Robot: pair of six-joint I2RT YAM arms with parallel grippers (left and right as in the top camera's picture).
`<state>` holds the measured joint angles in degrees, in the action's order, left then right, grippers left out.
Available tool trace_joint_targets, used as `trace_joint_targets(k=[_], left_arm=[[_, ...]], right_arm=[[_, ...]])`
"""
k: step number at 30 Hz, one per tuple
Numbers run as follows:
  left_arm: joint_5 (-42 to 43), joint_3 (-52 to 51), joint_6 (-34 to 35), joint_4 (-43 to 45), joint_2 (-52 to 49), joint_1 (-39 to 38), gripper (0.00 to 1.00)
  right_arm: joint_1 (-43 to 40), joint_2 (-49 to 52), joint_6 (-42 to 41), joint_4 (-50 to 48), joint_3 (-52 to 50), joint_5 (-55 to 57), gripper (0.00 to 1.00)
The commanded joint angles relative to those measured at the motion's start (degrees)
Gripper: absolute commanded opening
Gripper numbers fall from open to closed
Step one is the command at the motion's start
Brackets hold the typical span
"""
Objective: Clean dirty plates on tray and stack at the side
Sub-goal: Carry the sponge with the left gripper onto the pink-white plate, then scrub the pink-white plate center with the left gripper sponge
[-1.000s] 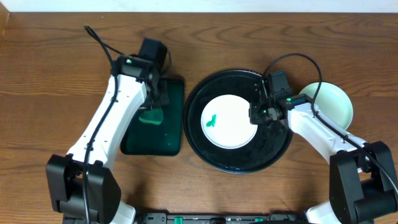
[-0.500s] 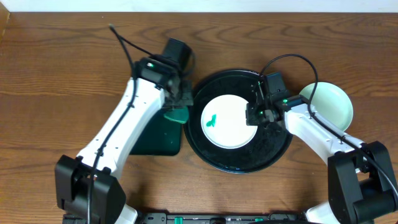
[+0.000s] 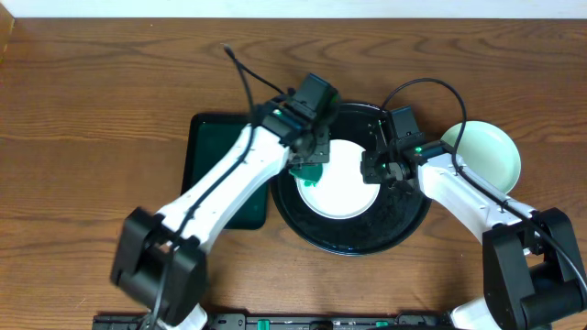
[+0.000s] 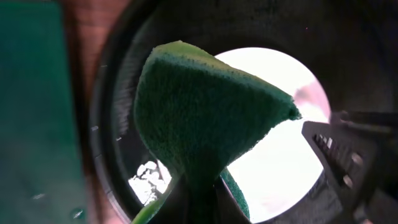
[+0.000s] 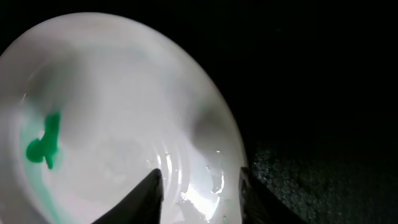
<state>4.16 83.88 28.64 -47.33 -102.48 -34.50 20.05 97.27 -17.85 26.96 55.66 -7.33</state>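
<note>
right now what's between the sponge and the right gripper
Only the white plate, sitting in the black tray. The overhead view shows its bare middle between sponge and right gripper.

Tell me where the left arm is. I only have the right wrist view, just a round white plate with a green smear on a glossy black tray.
Observer: The left gripper is over the left side of the round white plate, shut on a folded green sponge.
Operator: Is the sponge on the smear?
Observer: From overhead, the sponge overlaps the green smear. I cannot tell whether they touch.
Operator: Anything at the side?
Observer: A pale mint green round bowl sits on the wooden table, right of the large glossy black tray. I cannot tell whether another lies beneath it.
</note>
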Motion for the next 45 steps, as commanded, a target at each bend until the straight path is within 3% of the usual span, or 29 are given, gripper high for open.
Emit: trace_joint_targets(k=[1,7,11,19,25,27,45], left_arm=[[-0.28,-0.46,1.95,1.07,-2.93,-0.83,0.07],[-0.28,-0.46,2.58,1.44,-6.54,-0.94,0.07],[-0.26,-0.46,3.21,1.95,-8.33,-1.11,0.07],[-0.31,-0.46,3.21,3.13,-10.19,-1.2,0.07],[-0.31,-0.52,3.19,3.15,-10.71,-1.33,0.07],[-0.31,-0.52,3.21,3.15,-10.8,-1.33,0.07],[-0.31,-1.27,4.28,4.92,-13.4,-1.31,0.07]], right_arm=[[-0.24,0.35,0.31,0.37,-0.37,1.97,0.4],[-0.24,0.35,0.07,1.6,-0.39,4.09,0.4],[-0.24,0.35,-0.26,1.64,-0.85,4.13,0.34],[-0.22,0.35,-1.03,0.9,-2.54,4.07,0.1],[-0.22,0.35,-1.03,-0.57,-3.98,3.78,0.09],[-0.11,0.35,-1.01,-0.87,-4.09,3.1,0.01],[0.83,0.35,-0.98,-1.44,-4.09,2.38,0.01]])
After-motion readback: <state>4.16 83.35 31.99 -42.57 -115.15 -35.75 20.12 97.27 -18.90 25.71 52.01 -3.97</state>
